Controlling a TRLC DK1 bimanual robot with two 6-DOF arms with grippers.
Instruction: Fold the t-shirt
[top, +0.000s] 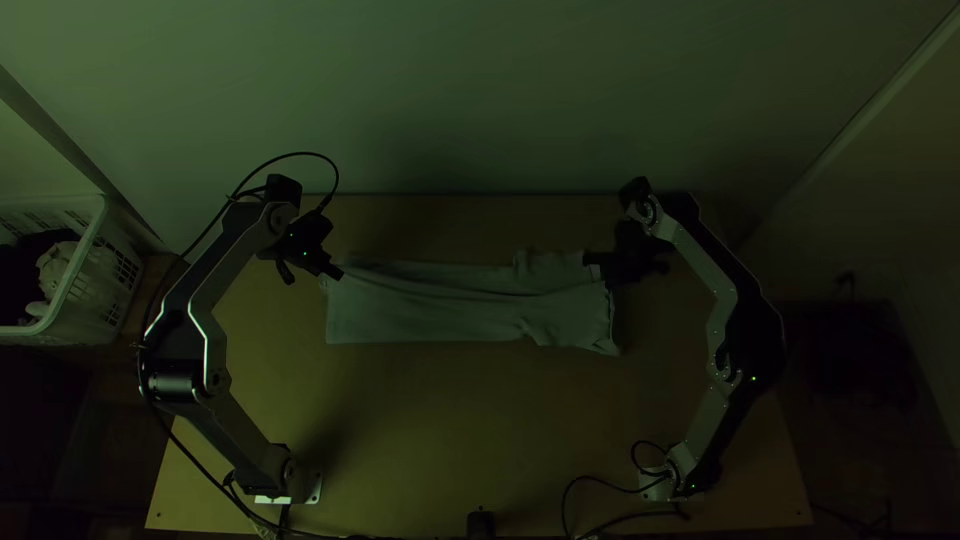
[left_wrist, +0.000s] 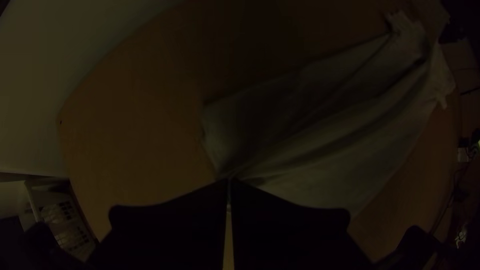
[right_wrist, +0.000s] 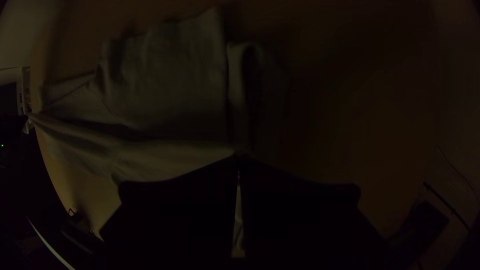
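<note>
The pale t-shirt (top: 430, 305) lies as a long folded strip across the table, wrinkled toward its right end. In the top view my left gripper (top: 337, 272) is at the strip's upper left corner, and my right gripper (top: 590, 259) is at its upper right part. The left wrist view has my left gripper (left_wrist: 229, 181) shut on the edge of the t-shirt (left_wrist: 320, 135), with creases running out from the fingertips. Seen from the right wrist, my right gripper (right_wrist: 240, 157) is shut on a bit of the t-shirt (right_wrist: 170, 85) beside a raised fold.
A white plastic basket (top: 75, 290) with cloth inside stands beyond the table's left side. Bare wooden table (top: 460, 430) lies between the strip and the arms' bases. A pale wall (top: 470, 100) rises behind the far edge. Cables run along the near edge.
</note>
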